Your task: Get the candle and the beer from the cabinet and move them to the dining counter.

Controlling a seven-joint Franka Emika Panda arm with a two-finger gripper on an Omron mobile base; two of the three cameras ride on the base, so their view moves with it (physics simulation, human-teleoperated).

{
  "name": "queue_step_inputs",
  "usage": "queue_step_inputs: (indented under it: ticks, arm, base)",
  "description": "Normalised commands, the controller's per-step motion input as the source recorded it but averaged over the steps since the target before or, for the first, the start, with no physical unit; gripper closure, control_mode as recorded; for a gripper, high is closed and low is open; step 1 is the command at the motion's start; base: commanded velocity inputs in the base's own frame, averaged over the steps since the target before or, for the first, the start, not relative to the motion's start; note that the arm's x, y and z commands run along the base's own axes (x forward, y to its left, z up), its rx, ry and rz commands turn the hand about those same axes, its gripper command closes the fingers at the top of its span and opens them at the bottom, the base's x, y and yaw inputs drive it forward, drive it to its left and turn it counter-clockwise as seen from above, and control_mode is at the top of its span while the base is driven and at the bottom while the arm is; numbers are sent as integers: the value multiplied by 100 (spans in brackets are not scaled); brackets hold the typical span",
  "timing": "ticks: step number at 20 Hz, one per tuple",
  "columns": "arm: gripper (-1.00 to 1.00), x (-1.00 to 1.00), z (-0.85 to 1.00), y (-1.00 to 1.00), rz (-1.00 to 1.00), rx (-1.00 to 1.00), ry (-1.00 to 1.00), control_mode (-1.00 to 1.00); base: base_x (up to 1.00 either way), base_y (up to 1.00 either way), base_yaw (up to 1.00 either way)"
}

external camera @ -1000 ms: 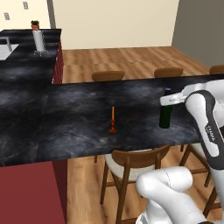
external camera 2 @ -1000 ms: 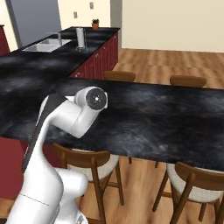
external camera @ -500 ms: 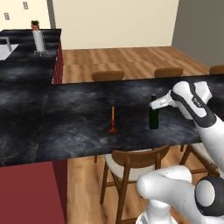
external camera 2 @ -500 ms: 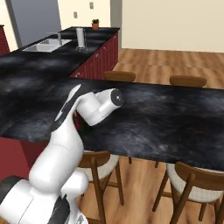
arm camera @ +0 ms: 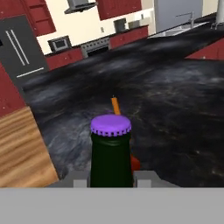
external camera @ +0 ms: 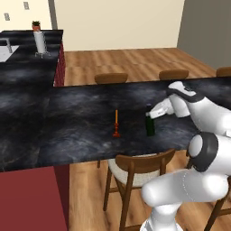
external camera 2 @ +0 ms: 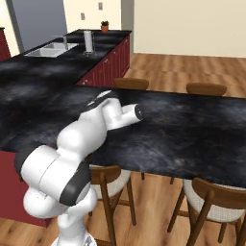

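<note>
Left base view: the beer [external camera: 150, 126] is held upright just above the long black marble-look surface [external camera: 67, 131], near its front edge. The candle [external camera: 116, 123] stands upright just beside it, to the left and apart from it. The claw [external camera: 153, 113] meets the bottle at its neck from the right. It is clamped on the glass. Wooden chairs are pushed in along both long sides of the surface; the nearest chair [external camera: 140, 169] has a curved back and a pale seat pad. At far left a second black worktop carries a white cylindrical stand [external camera: 40, 43] and a small potted plant [external camera: 35, 25].

Right base view: the robot's own arm blocks the bottle and the candle. This view adds a steel sink [external camera 2: 50, 47] set in the far worktop, above red cabinet fronts [external camera 2: 108, 65], and a bare stretch of the dining surface [external camera 2: 192, 129].

Hand view: the beer [arm camera: 111, 153] sits between the two fingertips [arm camera: 79, 182] (one tip on each side of the neck). Its purple cap has a crimped rim above smooth dark green glass. The thin orange candle [arm camera: 115, 105] rises directly behind the cap, with a sliver of its red holder visible beside the bottle. A black refrigerator [arm camera: 19, 48] and red cupboards stand beyond.
</note>
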Motion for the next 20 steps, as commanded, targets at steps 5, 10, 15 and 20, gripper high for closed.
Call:
queue_step_inputs:
  ticks: [5, 10, 15, 20]
  arm:
    - [100, 56, -51, 0, 9, 11, 3, -100]
    - [100, 52, -18, 0, 1, 9, 0, -100]
    - [100, 52, -11, 7, 0, 0, 0, -100]
    - [100, 36, -18, 24, 0, 0, -1, -100]
  base:
    - [0, 0, 0]
    - [0, 0, 0]
    - [0, 0, 0]
    - [0, 0, 0]
